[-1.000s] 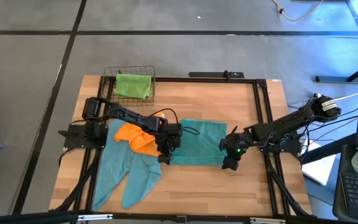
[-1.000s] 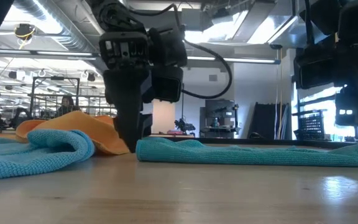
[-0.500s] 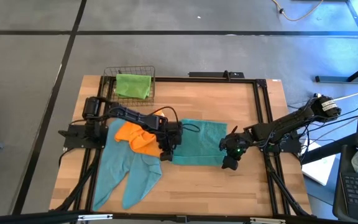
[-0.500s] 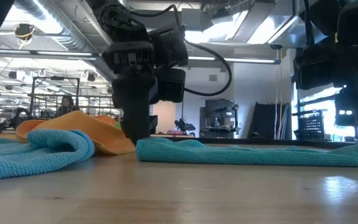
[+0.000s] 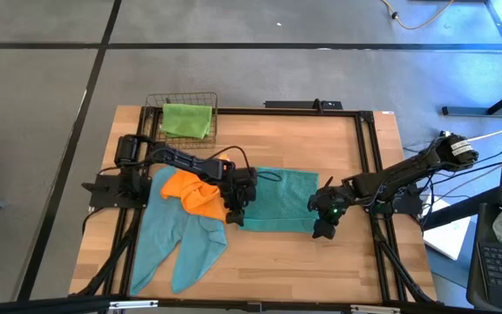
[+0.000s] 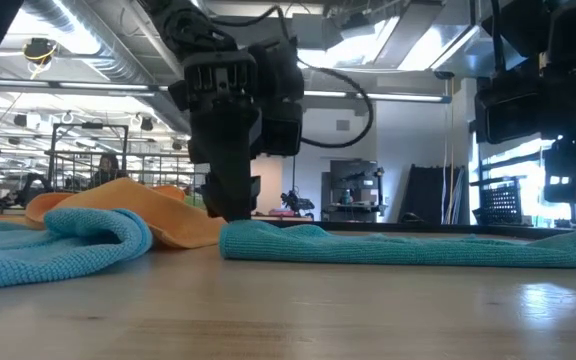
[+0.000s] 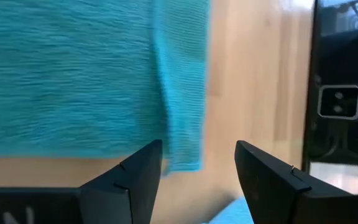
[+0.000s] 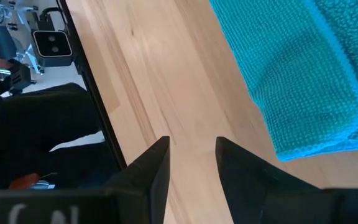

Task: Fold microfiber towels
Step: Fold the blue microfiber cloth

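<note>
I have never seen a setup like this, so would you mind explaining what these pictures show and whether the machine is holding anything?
Two dark robot arms work at a wooden table. One picture looks straight down, one looks level across the tabletop, and two come from cameras on the wrists. A flat teal microfiber towel lies mid-table, beside a crumpled orange towel and a light blue towel. A lime green towel sits in a wire basket. The left gripper stands open over the teal towel's edge; the right gripper is open beside its other end. Neither holds anything.

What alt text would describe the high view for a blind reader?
The left gripper and right gripper hover, open, at opposite ends of a flat teal towel on the wooden table.
</note>
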`<state>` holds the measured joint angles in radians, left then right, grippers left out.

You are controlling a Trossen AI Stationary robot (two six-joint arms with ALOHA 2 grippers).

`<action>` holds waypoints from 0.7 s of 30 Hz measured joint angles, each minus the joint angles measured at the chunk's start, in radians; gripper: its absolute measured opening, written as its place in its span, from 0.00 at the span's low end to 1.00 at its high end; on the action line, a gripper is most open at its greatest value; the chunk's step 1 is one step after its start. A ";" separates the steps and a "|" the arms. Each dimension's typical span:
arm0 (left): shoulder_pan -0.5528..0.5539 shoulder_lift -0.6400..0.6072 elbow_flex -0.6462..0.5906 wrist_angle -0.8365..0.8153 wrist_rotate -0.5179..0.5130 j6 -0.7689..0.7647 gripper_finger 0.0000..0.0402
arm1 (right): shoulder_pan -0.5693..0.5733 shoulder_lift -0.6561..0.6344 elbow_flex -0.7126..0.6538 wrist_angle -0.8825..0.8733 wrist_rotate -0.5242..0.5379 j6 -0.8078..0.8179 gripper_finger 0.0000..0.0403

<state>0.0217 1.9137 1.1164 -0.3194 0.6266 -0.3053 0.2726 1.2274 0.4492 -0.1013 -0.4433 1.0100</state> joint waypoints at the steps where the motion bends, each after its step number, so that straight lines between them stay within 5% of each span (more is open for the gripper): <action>1: -0.010 0.000 0.000 0.003 0.003 0.000 0.49 | 0.000 0.000 0.000 0.000 0.001 0.000 0.33; 21: -0.086 0.000 0.000 0.066 -0.156 -0.036 0.49 | 0.000 0.000 0.000 0.000 0.050 -0.050 0.33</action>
<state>-0.0642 1.9141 1.1164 -0.2534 0.4711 -0.3413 0.2723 1.2274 0.4492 -0.1012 -0.3931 0.9598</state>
